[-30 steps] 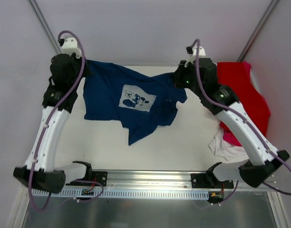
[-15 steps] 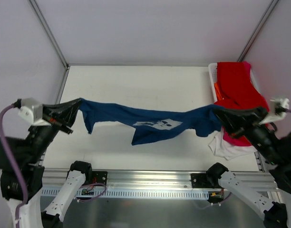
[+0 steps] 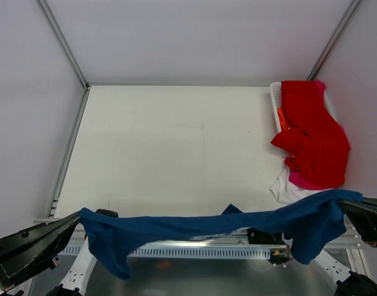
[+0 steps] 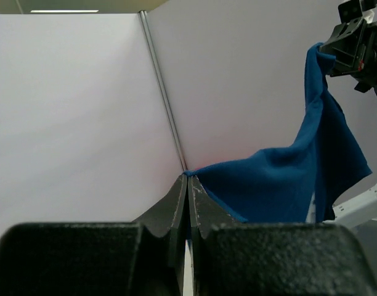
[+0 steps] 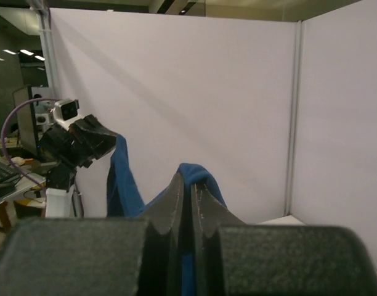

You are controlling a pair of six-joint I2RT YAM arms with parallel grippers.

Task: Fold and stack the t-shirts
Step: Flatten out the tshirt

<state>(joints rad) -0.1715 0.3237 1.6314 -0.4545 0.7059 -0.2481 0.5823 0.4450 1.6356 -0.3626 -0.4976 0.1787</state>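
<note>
You have the navy t-shirt (image 3: 194, 225) strung in the air above the table (image 3: 176, 142)'s near edge, with the left gripper (image 3: 72, 220) clamped on one end and the right gripper (image 3: 350, 203) on the other. The red t-shirt (image 3: 315, 135) drapes over the basket (image 3: 275, 98) at the right edge.

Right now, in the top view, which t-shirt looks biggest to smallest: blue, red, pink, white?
1. blue t-shirt, lifted nearer the camera
2. red t-shirt
3. white t-shirt and pink t-shirt: peeking slivers, alike
</note>
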